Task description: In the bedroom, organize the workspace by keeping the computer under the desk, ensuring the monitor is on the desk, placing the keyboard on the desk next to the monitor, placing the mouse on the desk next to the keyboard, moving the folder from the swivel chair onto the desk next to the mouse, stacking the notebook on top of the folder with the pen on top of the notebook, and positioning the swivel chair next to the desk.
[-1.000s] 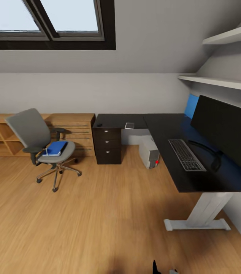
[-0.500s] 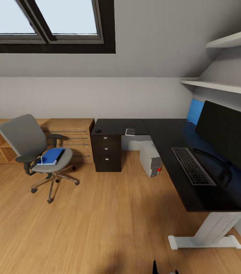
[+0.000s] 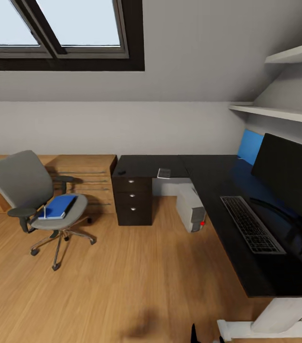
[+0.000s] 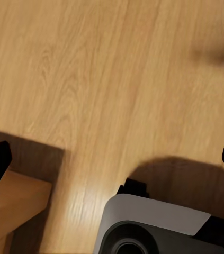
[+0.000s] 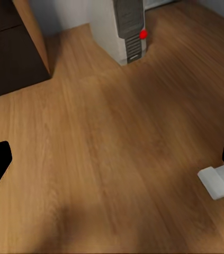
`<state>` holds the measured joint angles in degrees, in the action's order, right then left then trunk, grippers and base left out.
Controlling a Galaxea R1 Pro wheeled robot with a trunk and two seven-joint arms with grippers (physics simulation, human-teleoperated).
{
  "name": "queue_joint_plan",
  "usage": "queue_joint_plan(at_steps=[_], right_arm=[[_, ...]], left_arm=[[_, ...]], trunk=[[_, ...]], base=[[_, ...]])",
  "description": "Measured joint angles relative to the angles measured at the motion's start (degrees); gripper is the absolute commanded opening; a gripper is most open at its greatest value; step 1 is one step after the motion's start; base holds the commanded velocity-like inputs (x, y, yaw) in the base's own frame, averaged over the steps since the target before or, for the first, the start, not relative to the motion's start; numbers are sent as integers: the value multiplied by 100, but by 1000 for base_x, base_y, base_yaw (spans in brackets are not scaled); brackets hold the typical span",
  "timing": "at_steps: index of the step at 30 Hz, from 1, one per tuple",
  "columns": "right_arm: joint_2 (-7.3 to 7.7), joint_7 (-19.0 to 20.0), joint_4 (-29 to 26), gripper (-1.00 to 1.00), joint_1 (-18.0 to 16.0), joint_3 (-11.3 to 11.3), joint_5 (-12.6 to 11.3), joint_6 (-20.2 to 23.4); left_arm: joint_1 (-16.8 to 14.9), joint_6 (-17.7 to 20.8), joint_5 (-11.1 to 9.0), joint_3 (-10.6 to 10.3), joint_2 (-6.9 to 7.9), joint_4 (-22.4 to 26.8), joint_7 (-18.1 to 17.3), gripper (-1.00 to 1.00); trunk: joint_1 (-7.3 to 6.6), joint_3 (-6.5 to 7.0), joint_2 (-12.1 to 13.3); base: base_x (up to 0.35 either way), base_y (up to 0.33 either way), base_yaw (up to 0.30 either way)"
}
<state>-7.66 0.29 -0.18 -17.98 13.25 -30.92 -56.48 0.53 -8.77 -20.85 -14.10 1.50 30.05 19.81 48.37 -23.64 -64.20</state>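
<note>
The grey swivel chair [image 3: 25, 190] stands on the floor at the left, apart from the black L-shaped desk [image 3: 217, 176]. On its seat lies the blue folder [image 3: 58, 206], with the thin pale pen [image 3: 45, 211] at its near corner. The monitor [image 3: 291, 174] and the keyboard [image 3: 252, 224] sit on the desk's right wing. The small dark mouse [image 3: 121, 172] and the grey notebook [image 3: 164, 172] lie on the back wing. The computer [image 3: 190, 208] stands under the desk and also shows as the computer [image 5: 128, 26]. My left gripper [image 4: 112, 161] and right gripper [image 5: 112, 164] hang open and empty over the floor.
A black drawer unit [image 3: 133, 200] holds up the desk's left end. Low wooden shelving [image 3: 86, 174] runs along the back wall behind the chair. The desk's white foot [image 3: 265, 328] lies at the lower right. Two wall shelves [image 3: 284, 114] hang above the monitor. A wooden corner [image 4: 11, 211] shows beside my base [image 4: 154, 222].
The whole head view has shifted: the desk looms larger and lower right, the chair has slid left. The camera moved closer; the things themselves have not moved.
</note>
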Motion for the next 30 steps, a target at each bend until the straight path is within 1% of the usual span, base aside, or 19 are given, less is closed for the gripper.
queue_joint_plan(at_steps=[5,11,30], right_arm=[[-8,2,38,100,0,5,0,-9],[-14,-3,55,100,0,6,-6,-10],[-6,-12,58,100,0,7,-19,12]], left_arm=[[0,0,-6,0,3,0,0,100],[0,0,-1,0,3,0,-1,100],[0,-9,5,0,0,0,-1,100]], trunk=[[0,44,0],[0,79,0],[-417,429,761]], base=[[323,0,104],[323,-49,216],[322,-100,281]])
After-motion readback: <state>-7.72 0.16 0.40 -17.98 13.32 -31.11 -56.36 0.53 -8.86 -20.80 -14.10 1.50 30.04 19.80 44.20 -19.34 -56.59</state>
